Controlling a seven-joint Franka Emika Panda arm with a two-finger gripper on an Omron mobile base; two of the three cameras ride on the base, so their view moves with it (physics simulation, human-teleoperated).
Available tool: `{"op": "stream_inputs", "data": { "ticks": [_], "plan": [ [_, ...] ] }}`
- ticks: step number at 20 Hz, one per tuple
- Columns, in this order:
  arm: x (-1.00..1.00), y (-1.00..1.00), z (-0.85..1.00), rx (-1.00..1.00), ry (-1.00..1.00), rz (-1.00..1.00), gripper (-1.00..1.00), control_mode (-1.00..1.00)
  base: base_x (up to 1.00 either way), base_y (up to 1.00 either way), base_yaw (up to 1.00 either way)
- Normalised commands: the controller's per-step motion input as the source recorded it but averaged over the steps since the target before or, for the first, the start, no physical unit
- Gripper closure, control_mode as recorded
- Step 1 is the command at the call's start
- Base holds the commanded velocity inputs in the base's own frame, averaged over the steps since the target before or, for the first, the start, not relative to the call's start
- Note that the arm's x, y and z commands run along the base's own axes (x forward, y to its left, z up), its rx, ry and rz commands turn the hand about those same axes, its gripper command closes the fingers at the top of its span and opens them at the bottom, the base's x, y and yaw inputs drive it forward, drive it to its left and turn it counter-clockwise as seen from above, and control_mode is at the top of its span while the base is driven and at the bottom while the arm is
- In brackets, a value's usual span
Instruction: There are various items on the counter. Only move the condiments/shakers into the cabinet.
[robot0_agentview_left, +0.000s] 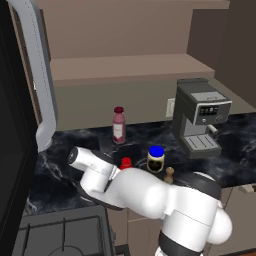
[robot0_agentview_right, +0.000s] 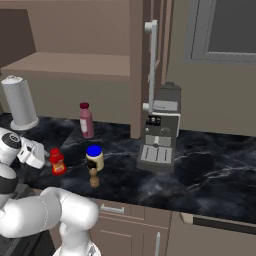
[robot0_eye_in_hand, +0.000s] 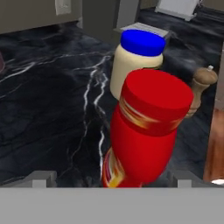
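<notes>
The arm hides most of the red squeeze bottle (robot0_agentview_left: 125, 162). Close up, it stands between the spread fingertips (robot0_eye_in_hand: 44, 178) of the gripper (robot0_eye_in_hand: 111, 180), untouched.

The arm (robot0_agentview_left: 150, 195) folds low and reaches forward — wrist level, gripper (robot0_eye_in_hand: 111, 180) spread wide, one fingertip (robot0_eye_in_hand: 41, 178) at each side — nothing gripped.

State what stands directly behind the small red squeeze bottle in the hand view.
Behind the small red squeeze bottle stands the cream jar with blue lid; the bottle covers the jar's lower part.
</notes>
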Motion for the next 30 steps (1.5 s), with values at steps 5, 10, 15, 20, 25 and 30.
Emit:
{"op": "stream_inputs", "data": {
  "ticks": [5,10,15,20,25,30],
  "plan": [
    [0.02,-0.04,-0.10,-0.05,0.00,0.00,-1.00,-1.00,0.00,0.00,0.00],
    [0.07,-0.14,-0.07,-0.04,0.00,0.00,-1.00,-1.00,0.00,0.00,0.00],
    [0.12,-0.14,-0.08,-0.03,0.00,0.00,-1.00,-1.00,0.00,0.00,0.00],
    [0.02,-0.21,-0.06,-0.03,0.00,0.00,-1.00,-1.00,0.00,0.00,0.00],
    [0.00,-0.23,-0.03,-0.03,0.00,0.00,1.00,-1.00,0.00,0.00,0.00],
    [-0.08,-0.14,0.21,0.00,-0.04,0.01,1.00,-1.00,0.00,0.00,0.00]
  ]
}}
